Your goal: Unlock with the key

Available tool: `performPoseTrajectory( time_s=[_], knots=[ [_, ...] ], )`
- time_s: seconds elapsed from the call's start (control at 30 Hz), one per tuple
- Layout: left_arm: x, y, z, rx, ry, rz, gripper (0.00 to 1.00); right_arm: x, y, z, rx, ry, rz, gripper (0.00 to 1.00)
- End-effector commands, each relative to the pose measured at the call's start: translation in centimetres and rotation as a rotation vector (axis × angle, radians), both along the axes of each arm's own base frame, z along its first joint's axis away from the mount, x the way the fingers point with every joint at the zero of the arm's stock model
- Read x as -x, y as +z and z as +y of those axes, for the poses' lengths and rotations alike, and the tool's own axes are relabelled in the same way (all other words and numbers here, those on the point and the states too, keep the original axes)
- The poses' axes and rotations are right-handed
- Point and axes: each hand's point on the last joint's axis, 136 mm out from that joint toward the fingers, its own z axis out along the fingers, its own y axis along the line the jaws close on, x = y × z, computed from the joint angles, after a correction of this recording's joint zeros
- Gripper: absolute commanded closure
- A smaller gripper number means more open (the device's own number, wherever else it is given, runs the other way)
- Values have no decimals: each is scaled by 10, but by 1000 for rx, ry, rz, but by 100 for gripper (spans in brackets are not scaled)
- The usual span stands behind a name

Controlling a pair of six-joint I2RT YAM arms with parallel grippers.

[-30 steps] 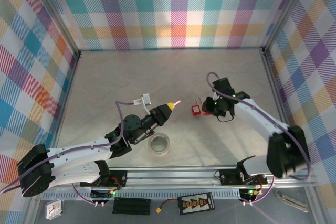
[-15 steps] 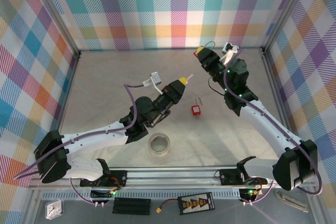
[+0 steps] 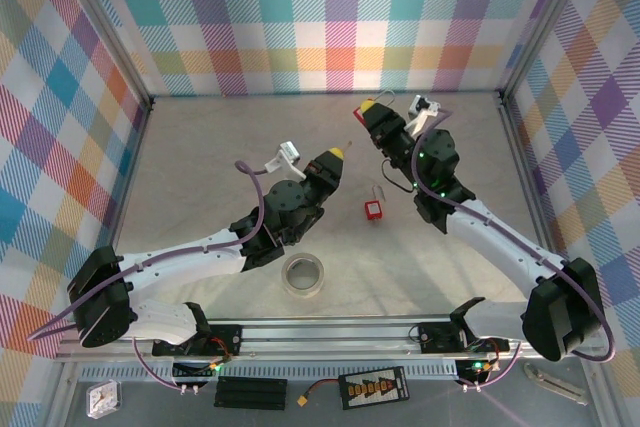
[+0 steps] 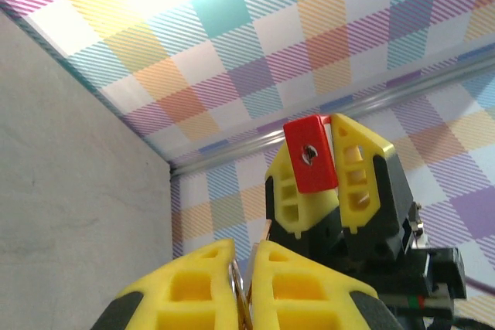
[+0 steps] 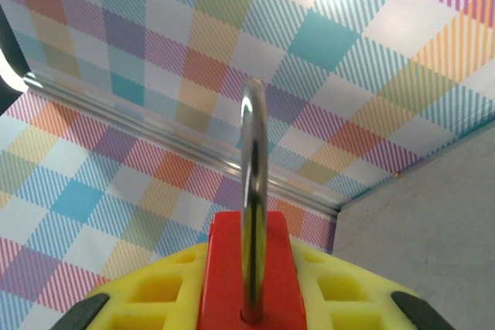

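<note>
A red padlock (image 5: 232,284) with a steel shackle (image 5: 254,160) sits between the yellow fingers of my right gripper (image 3: 376,110), which is shut on it, raised near the back wall. In the left wrist view the padlock's (image 4: 311,154) keyhole end faces my left gripper (image 4: 244,246). That gripper is shut on a key (image 4: 267,231), whose thin blade sticks out toward the lock, a short gap below and left of the keyhole. Seen from above, my left gripper (image 3: 333,157) is just left of and nearer than the right one.
A second red padlock (image 3: 374,208) lies on the table, in front of the two grippers. A roll of clear tape (image 3: 303,276) sits near the front rail. Checked walls close the back and both sides.
The right gripper rose from beside the lying padlock to the back of the table with a padlock in it, then shifted left. The left gripper lifted toward it with the key.
</note>
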Motion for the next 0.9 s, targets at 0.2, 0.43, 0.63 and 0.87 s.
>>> performPoseTrajectory(
  time_s=[0.2,0.43,0.63,0.87],
  knots=[
    [-3,29,13,126,57,-69,100,19,36,7,-82,36,-119,100],
    [-1,36,16,139,60,-85,100,25,32,11,-71,47,-116,100],
    [-1,35,17,142,67,-86,100,30,29,16,-63,62,-113,100],
    [0,37,27,121,97,-88,100,34,26,20,-60,75,-108,100]
  ],
)
